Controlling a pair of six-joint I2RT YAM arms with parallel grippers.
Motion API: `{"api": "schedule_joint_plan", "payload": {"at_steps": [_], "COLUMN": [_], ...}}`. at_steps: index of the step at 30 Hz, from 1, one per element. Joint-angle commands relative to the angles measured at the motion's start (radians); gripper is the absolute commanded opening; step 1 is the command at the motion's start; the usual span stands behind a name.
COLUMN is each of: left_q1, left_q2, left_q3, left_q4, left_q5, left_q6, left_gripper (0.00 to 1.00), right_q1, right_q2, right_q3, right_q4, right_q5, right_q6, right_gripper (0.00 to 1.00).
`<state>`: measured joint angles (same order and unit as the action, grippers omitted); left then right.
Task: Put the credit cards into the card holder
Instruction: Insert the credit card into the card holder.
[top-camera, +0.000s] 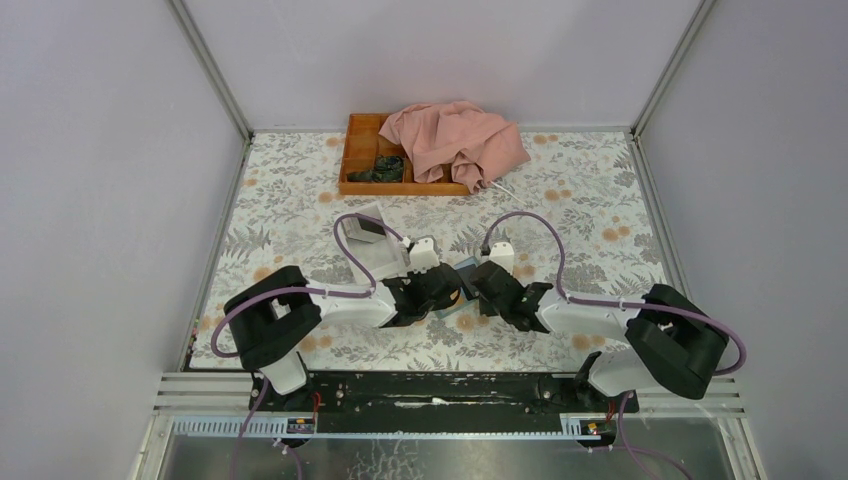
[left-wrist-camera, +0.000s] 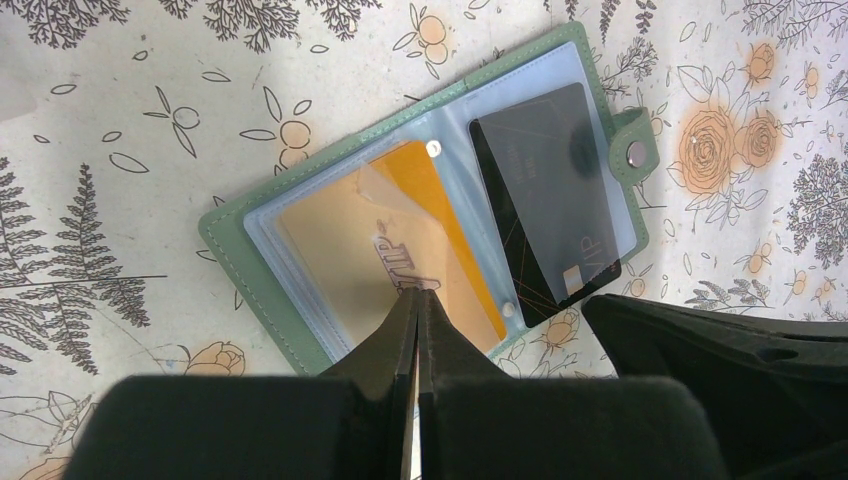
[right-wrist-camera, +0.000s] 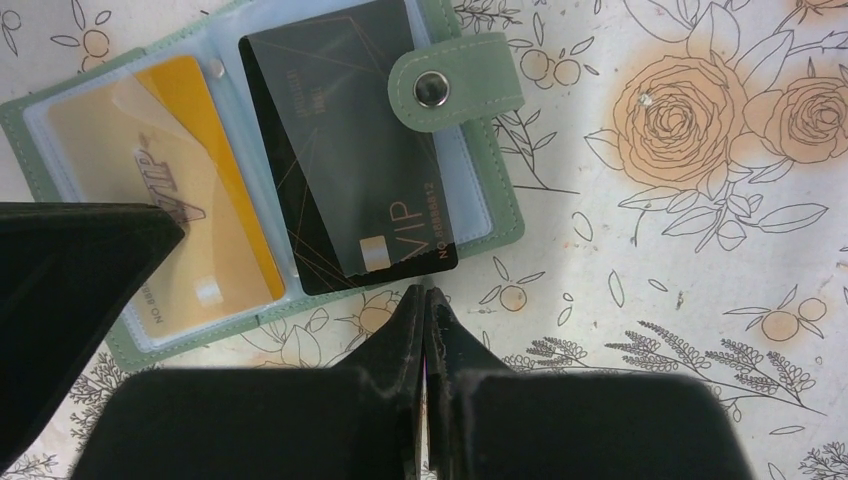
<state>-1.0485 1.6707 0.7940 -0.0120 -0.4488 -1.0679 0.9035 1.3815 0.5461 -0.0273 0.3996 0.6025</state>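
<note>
Left gripper (left-wrist-camera: 418, 305) is staying out of nothing: fully closed, empty, tips sitting over the orange card (left-wrist-camera: 340, 235) in the left pocket of the card holder (left-wrist-camera: 228, 232). Card holder is lying open on the bench (left-wrist-camera: 120, 150), mid-width, toward the near edge. Black card (left-wrist-camera: 545, 180) is sitting in the right pocket, near end poking out. Right gripper (right-wrist-camera: 425, 305) is closed, empty, tips just at that end.

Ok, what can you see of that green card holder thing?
The card holder is a soft-looking grey-green case lying open and flat on the flowery table. Its clear sleeves hold an orange card and a black card, which pokes out. A snap tab sticks from one side. The shut left end effector seems to press it.
</note>
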Motion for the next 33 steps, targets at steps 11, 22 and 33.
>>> {"api": "schedule_joint_plan", "payload": {"at_steps": [11,22,33], "left_q1": [-0.010,-0.009,-0.009], "left_q2": [0.021,0.027,0.030], "left_q3": [-0.007,-0.018,-0.026], "left_q4": [-0.051,-0.050,-0.049], "left_q5": [-0.030,-0.027,-0.030], "left_q6": [-0.003,-0.010,-0.018], "left_gripper": [0.00,0.00,0.00], "right_q1": [0.005,-0.044,-0.055], "right_q2": [0.043,0.043,-0.008], "right_q3": [0.076,0.079,0.081], "right_q4": [-0.014,-0.023,-0.026], "right_q5": [0.068,0.101,0.041], "right_q6": [-0.002,-0.016,-0.047], "right_gripper": [0.00,0.00,0.00]}}
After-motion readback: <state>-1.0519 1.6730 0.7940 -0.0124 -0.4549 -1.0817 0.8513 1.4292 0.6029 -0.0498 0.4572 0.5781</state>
